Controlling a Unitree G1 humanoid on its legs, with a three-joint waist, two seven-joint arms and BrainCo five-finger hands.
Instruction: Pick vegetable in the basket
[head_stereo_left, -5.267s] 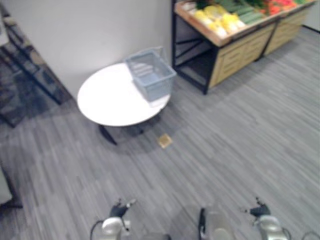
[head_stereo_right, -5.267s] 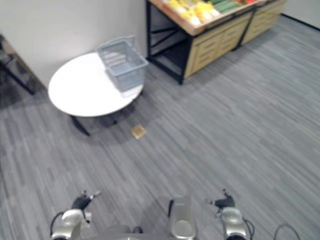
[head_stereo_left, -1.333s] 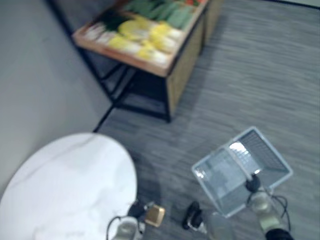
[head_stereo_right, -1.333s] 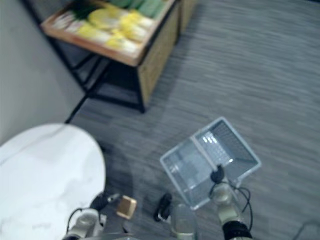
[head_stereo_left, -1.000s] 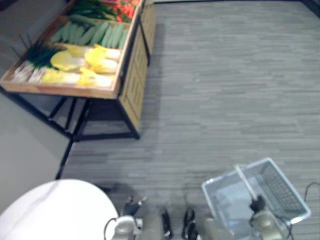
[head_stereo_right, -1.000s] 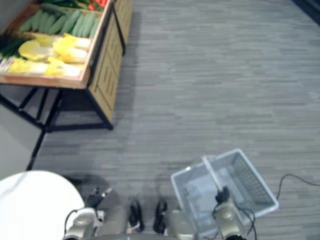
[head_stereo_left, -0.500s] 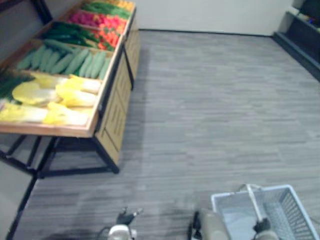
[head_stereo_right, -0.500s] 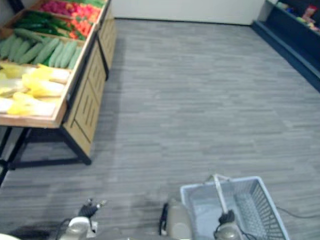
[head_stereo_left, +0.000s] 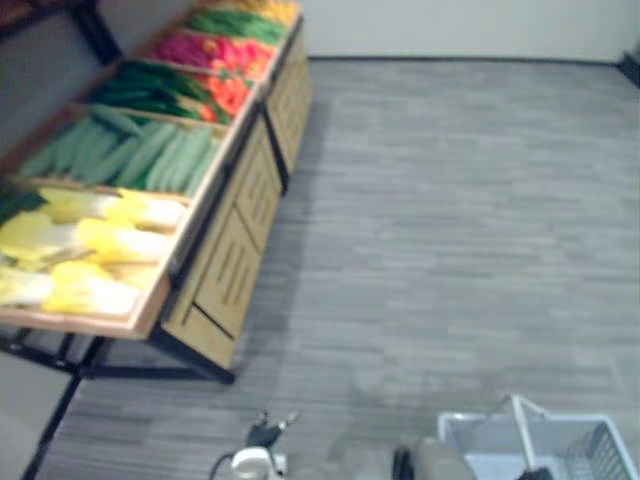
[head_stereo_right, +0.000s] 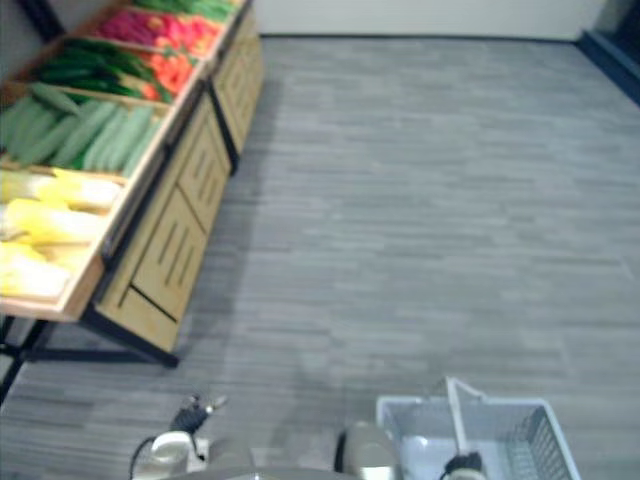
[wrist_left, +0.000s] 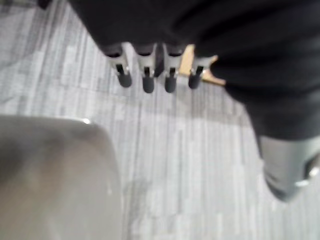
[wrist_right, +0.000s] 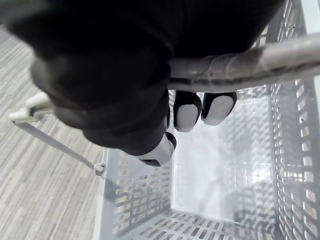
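Note:
A pale grey mesh basket (head_stereo_right: 500, 404) hangs low at the right, and its inside (wrist_right: 220, 165) is bare. My right hand (wrist_right: 188, 111) is shut on the basket's handle (wrist_right: 250, 64), which also rises from the rim in the right eye view (head_stereo_right: 457, 402). My left hand (wrist_left: 146, 75) hangs low at the left over the floor, fingers straight and holding nothing; it also appears in the left eye view (head_stereo_left: 262, 432). The vegetables lie on a wooden stand (head_stereo_left: 235, 260) at the left: yellow cabbages (head_stereo_left: 90, 240), green cucumbers (head_stereo_left: 140, 155), red and orange ones (head_stereo_left: 220, 88).
The stand has slatted wooden fronts and black metal legs (head_stereo_left: 70, 395), and runs along the left side. Grey striped carpet (head_stereo_right: 420, 200) stretches wide to the right of it, up to a pale wall (head_stereo_left: 450, 25) at the far end.
The basket stood on a white round table some seconds ago; now it hangs from my right hand. The view has swung from the table to the vegetable stand, which has grown closer.

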